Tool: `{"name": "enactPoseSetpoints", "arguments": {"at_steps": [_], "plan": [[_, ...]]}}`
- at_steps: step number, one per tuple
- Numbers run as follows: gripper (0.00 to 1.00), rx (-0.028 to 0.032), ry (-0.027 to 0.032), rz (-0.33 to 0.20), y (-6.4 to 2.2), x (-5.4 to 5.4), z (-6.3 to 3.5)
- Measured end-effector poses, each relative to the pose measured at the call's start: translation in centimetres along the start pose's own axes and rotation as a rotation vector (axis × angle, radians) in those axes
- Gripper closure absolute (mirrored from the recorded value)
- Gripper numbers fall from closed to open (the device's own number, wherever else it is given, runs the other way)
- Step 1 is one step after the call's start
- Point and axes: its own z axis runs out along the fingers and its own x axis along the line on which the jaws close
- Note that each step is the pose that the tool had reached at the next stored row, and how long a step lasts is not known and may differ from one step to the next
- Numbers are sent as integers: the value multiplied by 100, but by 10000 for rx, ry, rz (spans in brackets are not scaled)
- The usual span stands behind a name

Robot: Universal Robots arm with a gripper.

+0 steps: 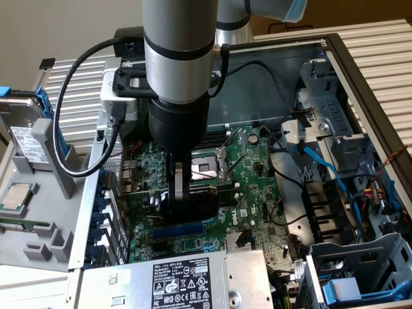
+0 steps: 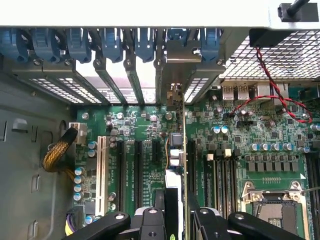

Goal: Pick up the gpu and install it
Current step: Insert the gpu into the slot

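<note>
Inside the open computer case (image 1: 360,84), exterior view: the arm reaches straight down over the large green motherboard (image 1: 248,193). The gripper (image 1: 183,193) stands just above the board, in front of the empty processor socket (image 1: 207,168). Between its fingers (image 1: 179,183) sits the gpu (image 1: 196,205), a dark block with its black shroud facing the camera, held upright on edge. Its lower edge lies close above a blue expansion slot (image 1: 177,229); whether the two touch cannot be told. The fingers are clamped on the gpu. A black cable (image 1: 71,116) loops from the wrist toward the exterior view's left. A power supply (image 1: 180,283) with a white-on-black label lies at the near edge. To the exterior view's left, a tray (image 1: 38,219) carries a loose processor (image 1: 16,196).

Wrist view: the two black fingers (image 2: 150,222) frame the gpu (image 2: 175,165), seen edge-on as a thin card running away from the camera between them. Its far end, with the silver bracket (image 2: 172,95), reaches the row of rear slot openings, beneath blue retaining clips (image 2: 112,45). The card stands among the black expansion slots (image 2: 137,165), beside a white slot (image 2: 102,170). The processor socket (image 2: 275,205) lies to one side.
</note>
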Motion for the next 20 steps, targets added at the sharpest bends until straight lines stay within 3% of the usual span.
{"name": "enactPoseSetpoints", "arguments": {"at_steps": [15, 20], "plan": [[73, 30, -2, -2, 4, 2, 39], [73, 36, -29, -5, 15, 4, 45]]}}
